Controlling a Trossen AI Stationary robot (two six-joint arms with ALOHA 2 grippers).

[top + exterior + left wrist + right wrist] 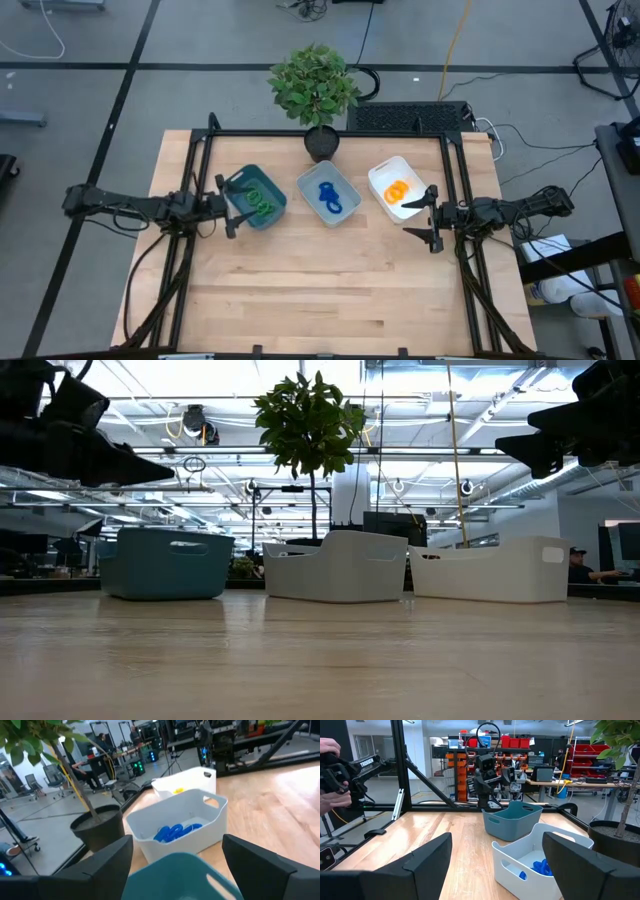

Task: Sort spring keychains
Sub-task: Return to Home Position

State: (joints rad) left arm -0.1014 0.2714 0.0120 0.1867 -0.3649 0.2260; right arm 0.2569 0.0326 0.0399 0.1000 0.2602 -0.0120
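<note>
An open workshop surrounds a pale wooden table point(330, 290) with a potted plant point(314, 85) at its far edge. In front of the plant stand three bins in a row. The green spring keychains point(258, 200) lie in the teal bin point(160, 565), the blue ones point(330, 198) in the middle bin point(335, 570), and the orange ones point(396, 191) in the white bin point(490, 572). None shows loose on the boards, so the sorting looks done.

The left gripper point(228, 207) hangs at the teal bin's outer edge, and the right gripper point(433, 217) just beside the white bin. Both have their fingers wide apart and hold nothing. To return home cleanly, each arm should probably keep its height while near the bin rims. It should draw straight back towards its own side and only then fold, so no finger catches a bin.
</note>
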